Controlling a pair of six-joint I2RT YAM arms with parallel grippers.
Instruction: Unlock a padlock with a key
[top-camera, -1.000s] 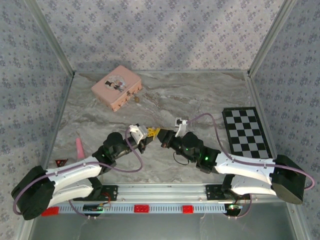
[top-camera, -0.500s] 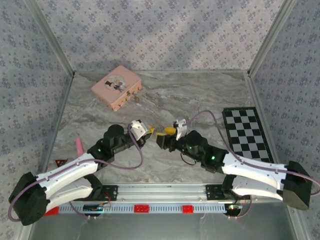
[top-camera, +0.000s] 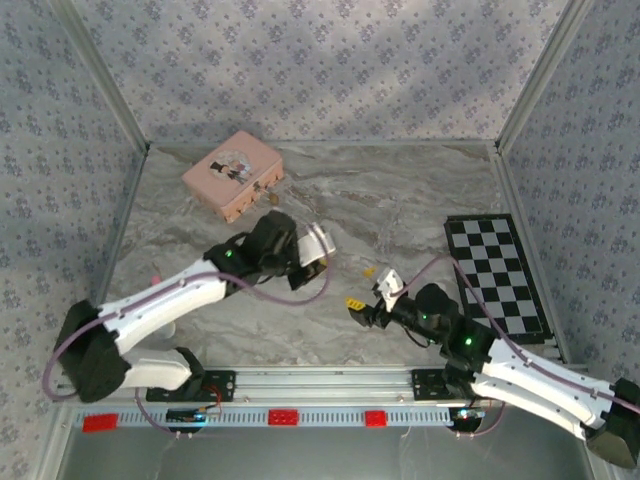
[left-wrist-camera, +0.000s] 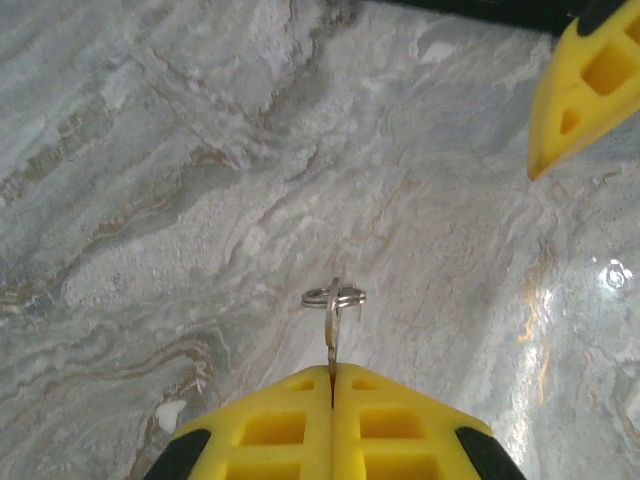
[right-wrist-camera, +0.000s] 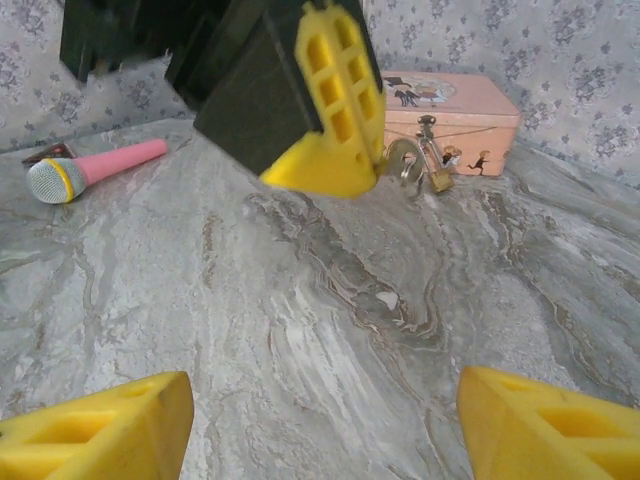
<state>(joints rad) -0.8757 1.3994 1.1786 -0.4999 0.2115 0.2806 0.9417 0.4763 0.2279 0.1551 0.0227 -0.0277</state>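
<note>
The left gripper (left-wrist-camera: 332, 376) is pressing its yellow fingers (left-wrist-camera: 270, 425) flat together on the blade of a small silvery key (left-wrist-camera: 333, 318). The key is sticking out past the tips, with its wire ring at the outer end, above the marble-patterned table (top-camera: 400, 200). In the right wrist view this gripper is hanging well above the tabletop, with the key showing beside its tip.

The right gripper (right-wrist-camera: 320, 420) is holding its yellow fingers (right-wrist-camera: 110, 430) spread wide apart with nothing between them. It is hanging well up, near the middle of the table and just to the right and near side of the left gripper. One of its tips is poking into the upper right corner of the left wrist view.

The padlock (right-wrist-camera: 440, 181), tiny and brass-gold, is sitting at the front wall of the pink box (right-wrist-camera: 455, 105), just below the box's clasp (whether it is hooked through the clasp cannot be told). The box is lying at the far left of the table, well apart from both grippers.

A pink microphone (right-wrist-camera: 90, 170) is lying at the left edge, and a black-and-white checkerboard (top-camera: 495, 265) is lying flat at the right.
</note>
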